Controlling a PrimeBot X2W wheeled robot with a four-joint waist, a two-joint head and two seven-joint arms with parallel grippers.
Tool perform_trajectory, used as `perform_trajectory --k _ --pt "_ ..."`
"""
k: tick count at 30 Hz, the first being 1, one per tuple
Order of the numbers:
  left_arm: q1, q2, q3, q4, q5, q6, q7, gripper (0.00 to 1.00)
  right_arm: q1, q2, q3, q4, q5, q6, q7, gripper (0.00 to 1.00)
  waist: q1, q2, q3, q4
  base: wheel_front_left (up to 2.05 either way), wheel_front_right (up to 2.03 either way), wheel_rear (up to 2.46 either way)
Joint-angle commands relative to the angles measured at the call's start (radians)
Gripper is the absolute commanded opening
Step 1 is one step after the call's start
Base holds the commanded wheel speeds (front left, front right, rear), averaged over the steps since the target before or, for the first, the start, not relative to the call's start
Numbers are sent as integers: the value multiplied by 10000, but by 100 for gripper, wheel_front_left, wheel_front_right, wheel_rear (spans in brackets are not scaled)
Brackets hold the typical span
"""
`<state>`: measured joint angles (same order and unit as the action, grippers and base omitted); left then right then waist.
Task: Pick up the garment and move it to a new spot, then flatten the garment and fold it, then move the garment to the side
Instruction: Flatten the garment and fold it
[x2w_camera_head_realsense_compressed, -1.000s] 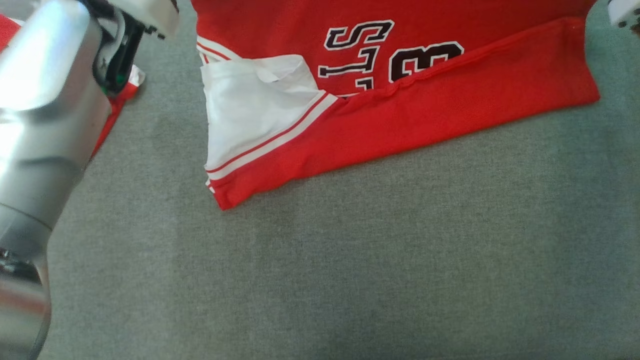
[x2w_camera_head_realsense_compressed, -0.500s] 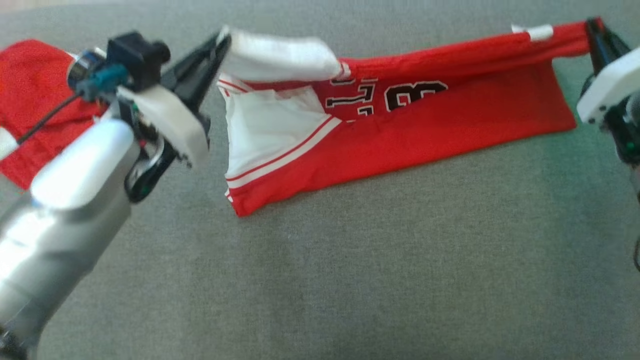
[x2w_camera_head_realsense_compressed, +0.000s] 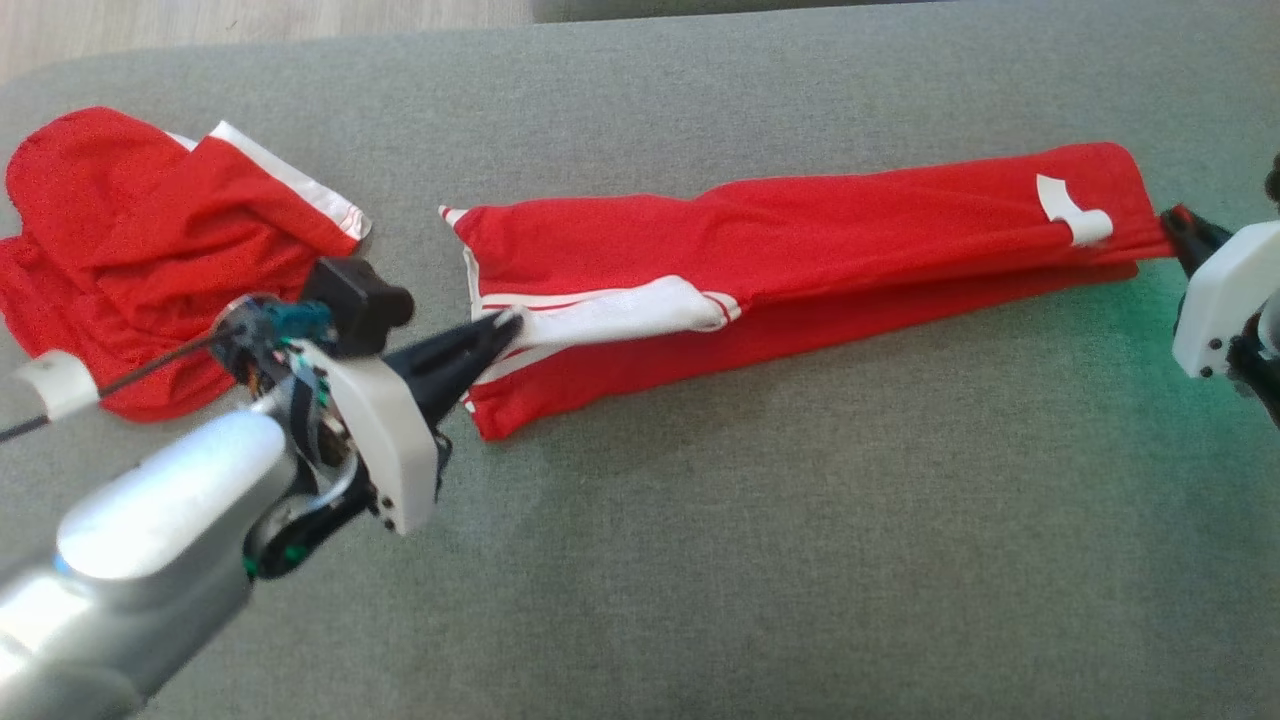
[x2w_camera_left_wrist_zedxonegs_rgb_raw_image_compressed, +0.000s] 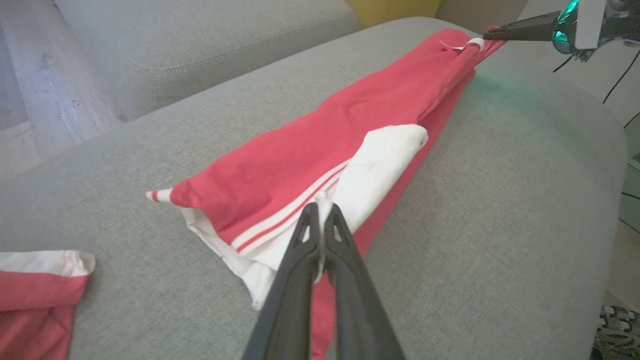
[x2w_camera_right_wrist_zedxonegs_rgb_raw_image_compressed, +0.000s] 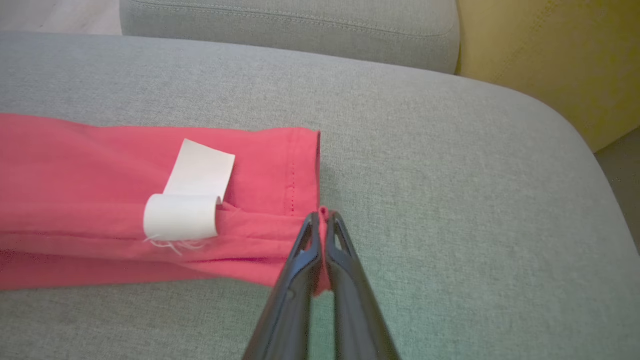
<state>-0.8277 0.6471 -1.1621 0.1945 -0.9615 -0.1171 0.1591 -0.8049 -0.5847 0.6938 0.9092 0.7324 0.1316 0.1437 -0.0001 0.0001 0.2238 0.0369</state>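
I see my left claw (x2w_camera_left_wrist_zedxonegs_rgb_raw_image_compressed: 320, 212) clamped on the white-trimmed end of the red garment (x2w_camera_head_realsense_compressed: 820, 235), my right claw (x2w_camera_right_wrist_zedxonegs_rgb_raw_image_compressed: 323, 216) pinched on its opposite hem; it lies stretched between them on the grey sofa cushion (x2w_camera_head_realsense_compressed: 800, 560).

Crumpled red shirt (x2w_camera_head_realsense_compressed: 130, 250) on grey sofa (x2w_camera_head_realsense_compressed: 800, 560)

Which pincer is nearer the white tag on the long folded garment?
Right. The right pincer grips the garment at the hem corner just beside the tag; the left pincer grips its opposite end.
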Motion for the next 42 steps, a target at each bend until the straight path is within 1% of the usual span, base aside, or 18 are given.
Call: perform_trajectory --k 1,9,15,16,17,18,21,22,24,25,28,30,31,32,34,37,39,42 --pt "-266 449 424 -362 -101 125 49 0 165 -340 133 -206 147 -9 85 0 1 -1 37 5 0 0 0" --pt "62 641 178 -1016 -188 329 404 0 223 -550 671 -183 381 -9 412 0 1 -1 158 -6 0 0 0" --pt "133 476 39 -1000 -170 430 502 0 106 -413 930 -7 460 -9 264 0 1 -1 272 -50 0 0 0" --pt "115 443 18 -956 -99 470 485 49 64 -397 968 16 413 -9 150 6 1 -1 298 -58 0 0 0" --pt "96 406 7 -896 -3 526 429 98 33 -371 994 59 392 -9 63 89 1 -1 321 -71 0 0 0" --pt "92 363 2 -822 60 573 369 100 8 -332 1009 115 401 -9 10 100 1 -1 340 -86 0 0 0" --pt "72 187 189 -581 227 806 -152 100 -56 -216 960 213 571 -9 -217 100 1 -1 358 -140 0 0 0" --pt "77 -46 650 -375 188 1200 -914 100 -132 -158 627 235 911 -9 -649 100 1 -1 324 -177 0 0 0" --pt "76 -280 1077 -194 166 1520 -1674 100 -162 -91 227 252 1289 -9 -1164 100 1 -1 248 -204 0 0 0" --pt "116 -488 1490 -21 71 1763 -2385 100 -147 -67 -9 115 1479 -9 -1753 100 1 -1 129 -231 0 0 0" --pt "208 -702 2059 257 12 2153 -3401 100 -15 66 -468 -246 1929 -9 -2619 100 1 -1 -101 -285 0 0 0" --pt "347 -821 2466 426 -27 2468 -3836 100 116 100 -678 -646 2101 -9 -3207 100 1 -1 -281 -322 0 0 0" --pt "434 -886 2717 469 -16 2627 -3993 100 185 107 -778 -845 2104 -9 -3471 100 1 -1 -377 -339 0 0 0" --pt "434 -886 2717 469 -16 2627 -3993 100 185 107 -778 -845 2104 -9 -3471 100 1 -1 -377 -339 0 0 0" --pt "694 -1011 3228 460 91 2896 -4153 100 334 156 -1046 -1255 1977 -9 -3845 100 1 -1 -572 -369 0 0 0" --pt "1335 -1340 4479 57 569 3237 -4199 100 717 454 -1777 -1939 1670 -9 -4032 100 1 -1 -866 -402 0 0 0" --pt "2007 -1617 5350 -398 1302 3248 -4203 100 1085 750 -2628 -2571 1087 -9 -4046 100 1 -1 -1070 -426 0 0 0" --pt "3247 -2194 6384 -900 2354 3117 -4205 100 2071 1542 -3908 -3545 -32 -9 -4050 100 1 -1 -1289 -432 0 0 0"
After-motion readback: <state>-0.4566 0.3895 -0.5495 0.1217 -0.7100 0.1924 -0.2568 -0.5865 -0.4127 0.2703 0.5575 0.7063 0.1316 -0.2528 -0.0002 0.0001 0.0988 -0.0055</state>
